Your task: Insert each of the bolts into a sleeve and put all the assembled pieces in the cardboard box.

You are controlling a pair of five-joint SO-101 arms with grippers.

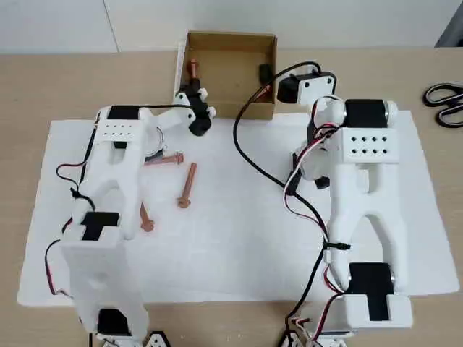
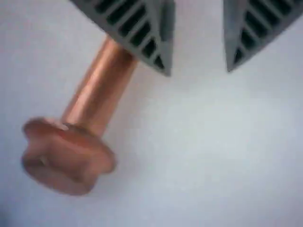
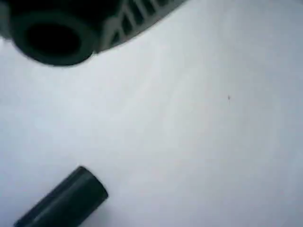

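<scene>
Wooden tabletop (image 1: 36,79) carries a white foam sheet (image 1: 239,238), brown cardboard box (image 1: 230,83) at its far edge. Left hand (image 2: 196,42) low over the sheet, fingers apart, gripping nothing; copper flanged bolt (image 2: 90,118) lies flat with its shank under one fingertip (outside the gap). Best to shift sideways until the shank sits between the fingers, then close mid-shank.

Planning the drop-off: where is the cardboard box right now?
High view: the cardboard box sits on the table's far middle, at the white mat's far edge.
</scene>
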